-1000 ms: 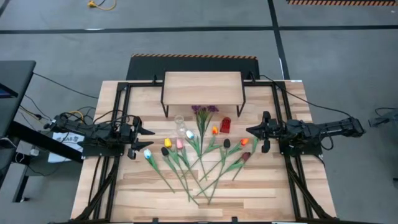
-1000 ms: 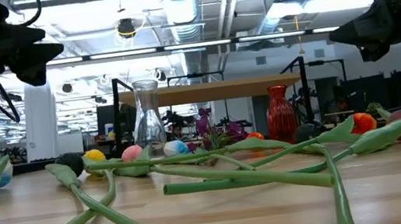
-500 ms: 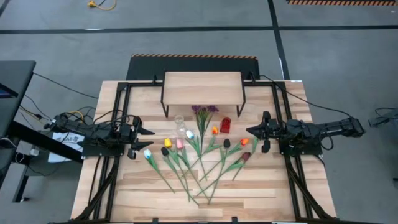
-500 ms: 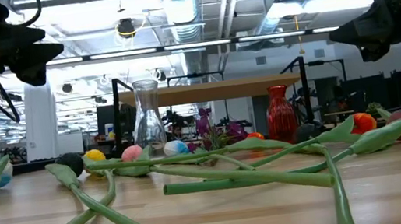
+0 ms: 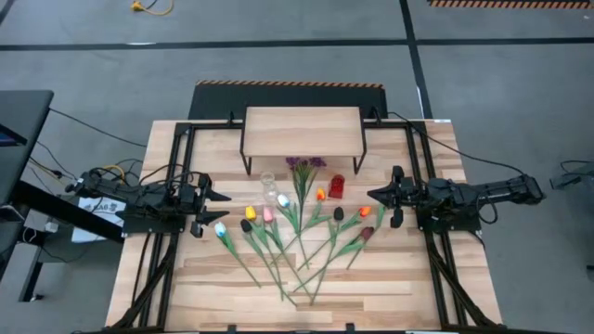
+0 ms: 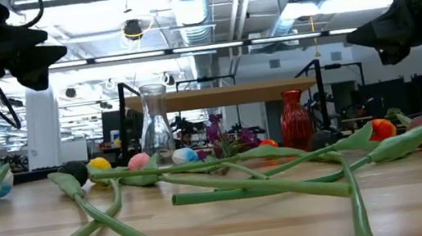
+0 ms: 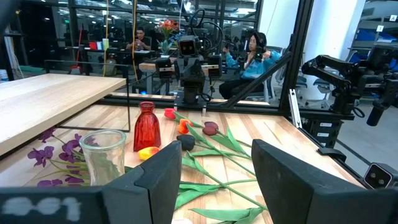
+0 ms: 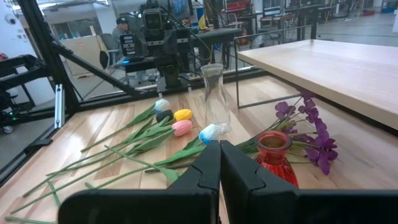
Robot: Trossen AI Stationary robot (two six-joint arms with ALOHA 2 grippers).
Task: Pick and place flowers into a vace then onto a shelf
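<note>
Left tool (image 7: 214,180) spread, empty; right tool (image 8: 219,165) pressed together. Only wrist views show people beyond the tabletop (image 5: 390,278). Between tools: plastic flowers (image 5: 297,232), clear glass vase (image 6: 155,126), ribbed red vase (image 6: 295,120).

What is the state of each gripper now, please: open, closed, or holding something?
Left gripper: open, holding nothing, at the table's left side.
Right gripper: closed, holding nothing, at the table's right side.

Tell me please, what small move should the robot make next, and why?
Probably the left gripper, open and empty at the table's left side, should lower toward the light-blue tulip lying nearest it. All the green-stemmed tulips lie flat on the wooden table, the clear glass vase and small red glass vase stand empty, and the right gripper is shut.
</note>
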